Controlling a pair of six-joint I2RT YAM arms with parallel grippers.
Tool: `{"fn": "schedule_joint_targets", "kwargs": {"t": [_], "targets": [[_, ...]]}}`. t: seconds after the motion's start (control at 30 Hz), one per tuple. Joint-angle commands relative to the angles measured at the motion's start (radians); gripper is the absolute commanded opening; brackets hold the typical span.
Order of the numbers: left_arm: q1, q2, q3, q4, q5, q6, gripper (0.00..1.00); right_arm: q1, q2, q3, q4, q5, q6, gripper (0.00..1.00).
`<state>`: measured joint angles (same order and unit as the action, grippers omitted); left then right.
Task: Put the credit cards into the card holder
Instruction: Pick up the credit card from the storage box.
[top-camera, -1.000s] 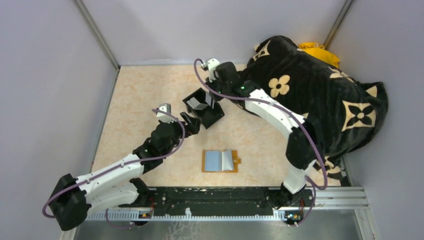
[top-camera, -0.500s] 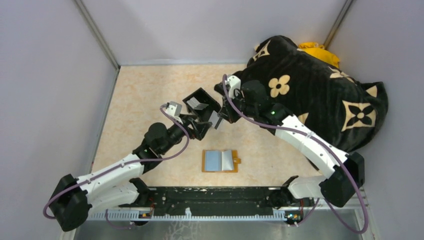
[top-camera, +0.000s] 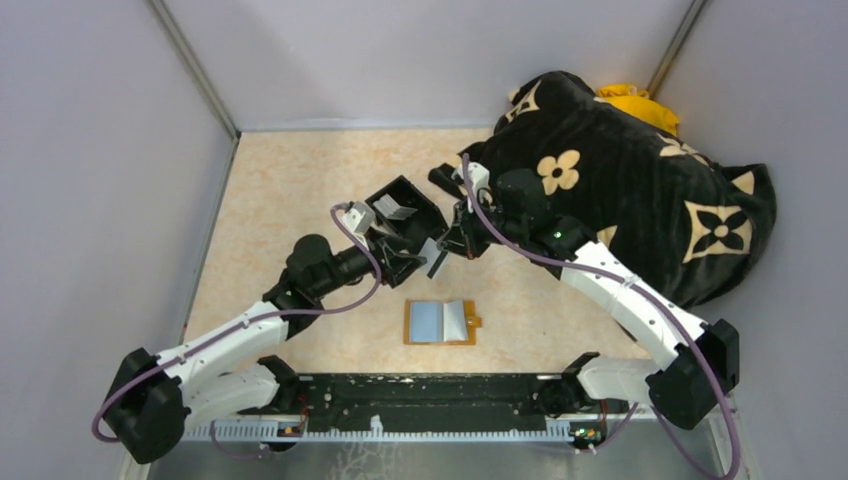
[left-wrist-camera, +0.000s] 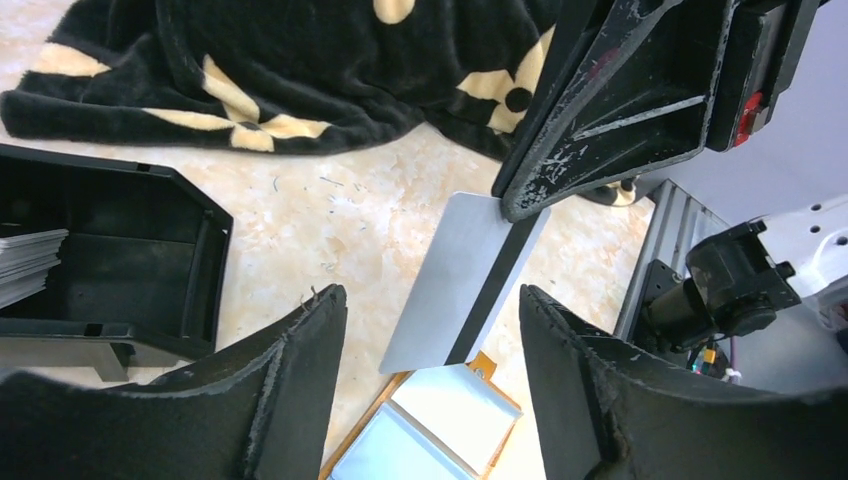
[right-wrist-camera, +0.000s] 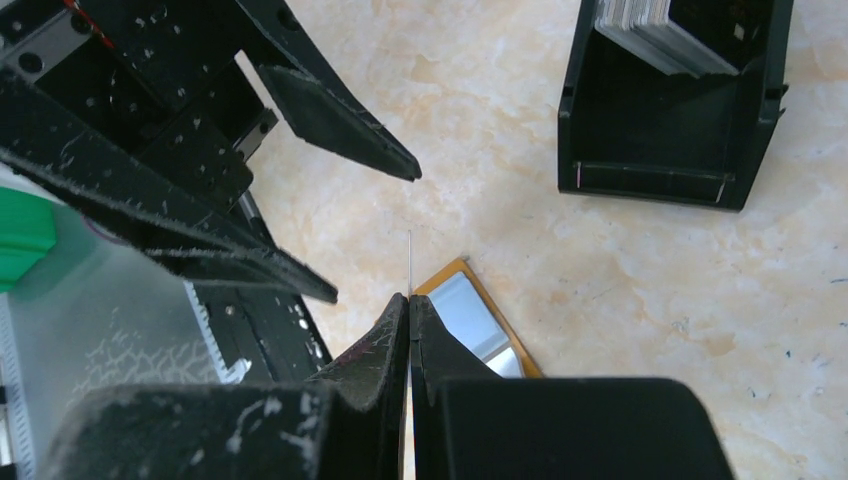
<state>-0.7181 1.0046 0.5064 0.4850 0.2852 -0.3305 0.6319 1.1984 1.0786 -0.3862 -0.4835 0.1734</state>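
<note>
One card in down-angled right hand

Middle of the top view is jammed: black box, left gripper with jaws spread, and right gripper pinching a card, all packed just above the card holder. Blanket blocks the upper right. Free table - upper left, left side, strip right of the holder.

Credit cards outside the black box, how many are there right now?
1. The card hangs pinched in the right pincer, between the open fingers of the left pincer. A stack sits in the box; others may be hidden.
</note>
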Motion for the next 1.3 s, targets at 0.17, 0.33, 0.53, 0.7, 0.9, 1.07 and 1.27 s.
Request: {"fn": "schedule_joint_targets", "kwargs": {"t": [0.17, 0.33, 0.53, 0.7, 0.9, 1.07, 1.27], "targets": [[0.106, 0.072, 0.012, 0.055, 0.282, -0.061, 0.65, -0.029, 0.007, -0.008, 0.079, -0.131, 0.028, 0.0], [0.114, 0.122, 0.02, 0.084, 0.336, -0.077, 0.65, -0.035, 0.032, -0.015, 0.104, -0.167, 0.035, 0.0], [0.117, 0.189, 0.043, 0.108, 0.403, -0.086, 0.55, -0.037, 0.083, -0.008, 0.125, -0.188, 0.037, 0.0], [0.123, 0.214, 0.049, 0.125, 0.444, -0.091, 0.33, -0.056, 0.116, -0.01, 0.144, -0.205, 0.04, 0.0], [0.133, 0.219, 0.037, 0.141, 0.442, -0.098, 0.0, -0.106, 0.137, -0.006, 0.172, -0.246, 0.048, 0.0], [0.146, 0.228, 0.02, 0.196, 0.385, -0.146, 0.0, -0.135, 0.095, -0.031, 0.225, -0.211, 0.07, 0.39], [0.146, 0.235, -0.035, 0.34, 0.227, -0.323, 0.0, -0.135, 0.015, -0.137, 0.334, -0.113, 0.104, 0.53]]}}
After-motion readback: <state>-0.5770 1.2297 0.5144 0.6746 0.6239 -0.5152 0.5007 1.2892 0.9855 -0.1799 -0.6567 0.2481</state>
